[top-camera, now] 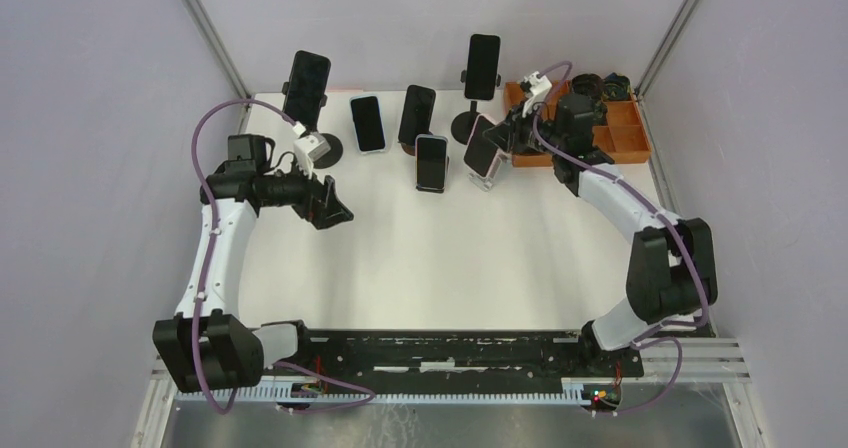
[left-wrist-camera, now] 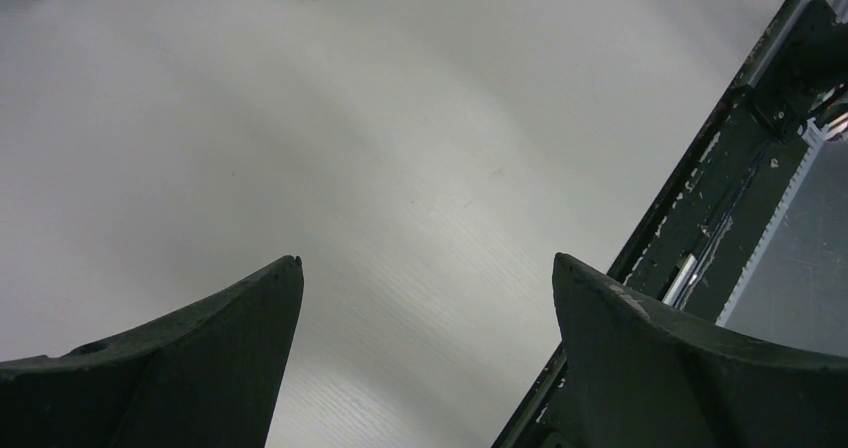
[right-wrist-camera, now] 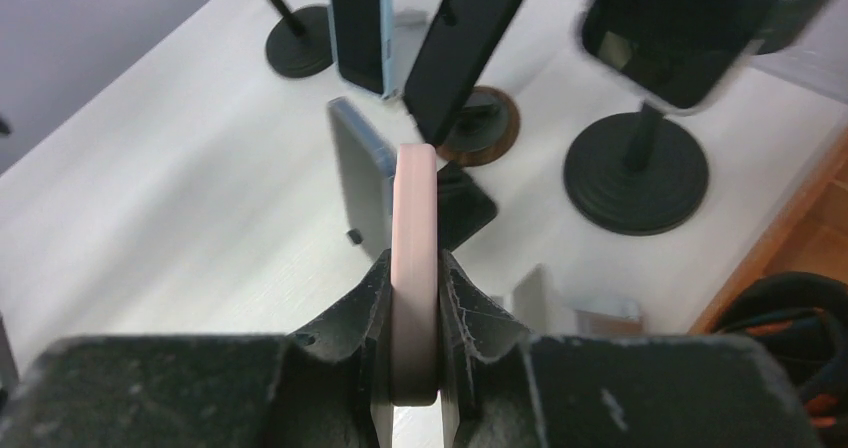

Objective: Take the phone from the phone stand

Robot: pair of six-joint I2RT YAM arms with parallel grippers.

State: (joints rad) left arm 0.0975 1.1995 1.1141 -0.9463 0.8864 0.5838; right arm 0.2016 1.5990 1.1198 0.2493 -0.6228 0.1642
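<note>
Right arm: elbow raised at 4 o'clock of the white table (top-camera: 430, 258), forearm reaching toward 11 o'clock. The right gripper (top-camera: 499, 139) is clamped on the pink-cased phone (right-wrist-camera: 415, 228) – one finger on each face.

Left arm: forearm pointing toward 12 o'clock; the left gripper (left-wrist-camera: 425, 268) hangs over bare tabletop, jaws spread wide, holding nothing.

Phone location: back right of the table, lower end at the clear stand (top-camera: 488, 180). In the top view its long axis runs 1 to 7 o'clock – dark screen facing up, leaning back. Contact with the stand cannot be determined.

Left gripper (left-wrist-camera: 425, 268) wide, right gripper (right-wrist-camera: 415, 268) clamped
</note>
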